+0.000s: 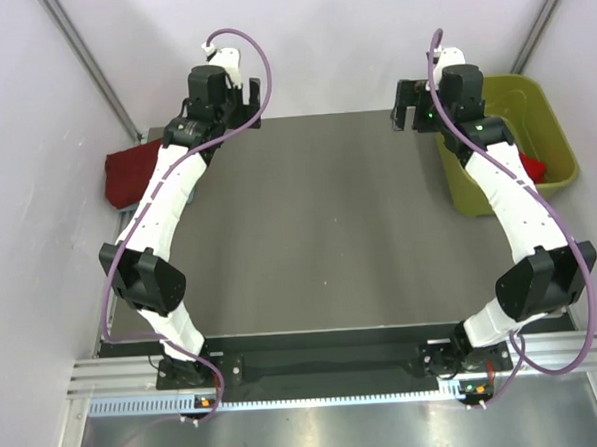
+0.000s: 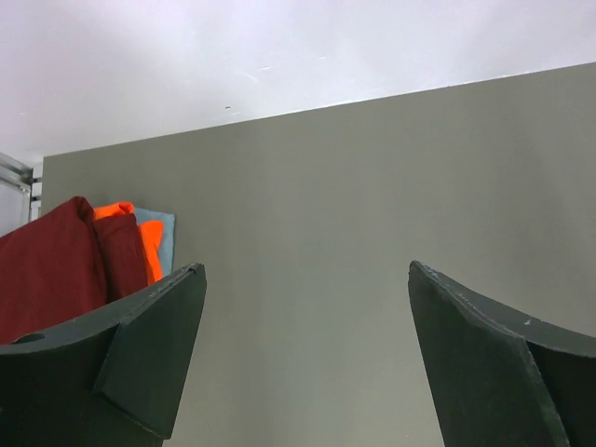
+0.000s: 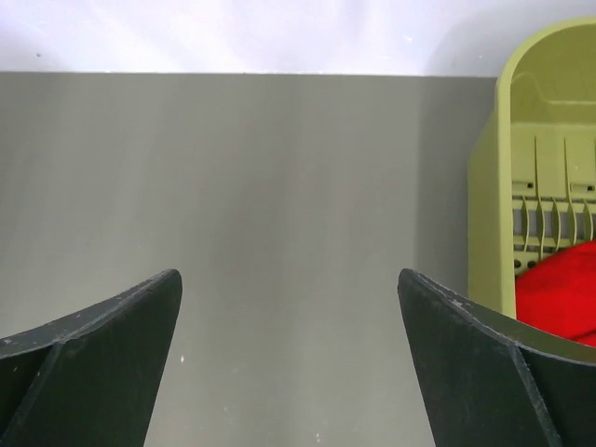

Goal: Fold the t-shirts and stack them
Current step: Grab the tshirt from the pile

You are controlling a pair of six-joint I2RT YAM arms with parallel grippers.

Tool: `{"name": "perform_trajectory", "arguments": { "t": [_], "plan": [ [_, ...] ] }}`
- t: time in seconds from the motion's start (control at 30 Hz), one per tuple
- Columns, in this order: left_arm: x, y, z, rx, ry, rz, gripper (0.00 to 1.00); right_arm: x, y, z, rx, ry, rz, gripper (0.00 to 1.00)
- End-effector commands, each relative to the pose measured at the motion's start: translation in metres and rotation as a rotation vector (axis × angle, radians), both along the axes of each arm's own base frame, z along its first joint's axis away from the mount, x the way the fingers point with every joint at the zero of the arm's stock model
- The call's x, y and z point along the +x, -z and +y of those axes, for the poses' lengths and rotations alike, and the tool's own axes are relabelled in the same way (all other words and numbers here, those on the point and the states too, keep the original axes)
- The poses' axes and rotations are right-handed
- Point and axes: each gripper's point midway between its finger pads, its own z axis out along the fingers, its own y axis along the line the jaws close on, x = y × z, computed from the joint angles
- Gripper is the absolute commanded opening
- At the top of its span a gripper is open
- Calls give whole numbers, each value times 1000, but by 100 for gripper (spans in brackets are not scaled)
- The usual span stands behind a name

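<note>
At far right, red shirt [image 1: 533, 164] lay inside basket [image 1: 559, 130], beside counter [image 1: 318, 222]. Folded stack [image 1: 133, 172] of maroon, orange and grey-blue sat at counter's far-left edge. Left pincer [image 1: 237, 92] and right pincer [image 1: 413, 107] hung wide open, empty. Likely step: fetch red shirt. Best done by right pincer dropping inside rim, pinching cloth only, lifting clear, spreading flat mid-counter.

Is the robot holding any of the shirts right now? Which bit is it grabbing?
Nothing is held. The left gripper and right gripper are both open and empty. The red shirt lies in the basket.
</note>
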Motion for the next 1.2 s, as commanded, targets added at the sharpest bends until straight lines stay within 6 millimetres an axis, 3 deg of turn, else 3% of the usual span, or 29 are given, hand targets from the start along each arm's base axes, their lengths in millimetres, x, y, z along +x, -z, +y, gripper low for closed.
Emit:
{"name": "perform_trajectory", "arguments": {
  "t": [0.0, 0.13, 0.17, 0.23, 0.27, 0.3, 0.33, 0.37, 0.4, 0.47, 0.53, 0.63, 0.67, 0.77, 0.87, 1.0, 1.07, 1.1, 1.17],
  "plan": [
    [-1, -35, -1, -45, 5, -90, 94, -6, -32, 1, 10, -16, -110, 100],
    [1, -30, -5, -66, 9, -76, 93, 1, -42, -3, -41, -13, -154, 100],
    [2, -29, -6, -70, 14, -73, 93, 3, -53, -4, -50, -12, -180, 100],
    [1, -25, -10, -65, 29, -64, 93, 15, -50, -6, -93, -12, -175, 100],
    [0, -24, -9, -45, 34, -64, 93, 21, -68, -13, -103, 20, -211, 100],
    [-1, -24, -9, -32, 40, -66, 92, 33, -58, -15, -112, 29, -181, 100],
    [-2, -20, -8, -17, 43, -58, 92, 42, -62, -21, -148, 30, -189, 100],
    [-4, -21, -6, -7, 42, -61, 92, 49, -82, -35, -149, 56, -230, 100],
    [-5, -15, -3, 26, 46, -52, 92, 66, -68, -42, -163, 69, -201, 100],
    [-5, -12, 2, 56, 30, -52, 91, 80, -72, -74, -173, 142, -206, 100],
    [-4, -5, 7, 70, 6, -40, 91, 93, -50, -93, -167, 180, -158, 100],
    [-5, 2, 10, 81, -7, -24, 90, 98, -11, -144, -170, 276, -71, 100],
    [-6, 4, 8, 77, 0, -15, 90, 96, 5, -168, -168, 319, -32, 99],
    [-11, 15, 6, 69, 13, 15, 89, 89, 46, -207, -101, 367, 63, 98],
    [-13, 30, 4, 59, 20, 51, 89, 74, 80, -229, -66, 404, 155, 97],
    [-12, 35, -3, 22, 30, 77, 88, 58, 109, -229, -91, 375, 241, 97],
    [-9, 37, -11, -10, 50, 92, 88, 43, 143, -221, -56, 332, 325, 97],
    [-10, 35, -11, -10, 50, 90, 88, 42, 144, -221, -37, 328, 330, 97],
    [-9, 39, -17, -30, 72, 107, 87, 28, 173, -223, 14, 331, 403, 97]
  ]
}}
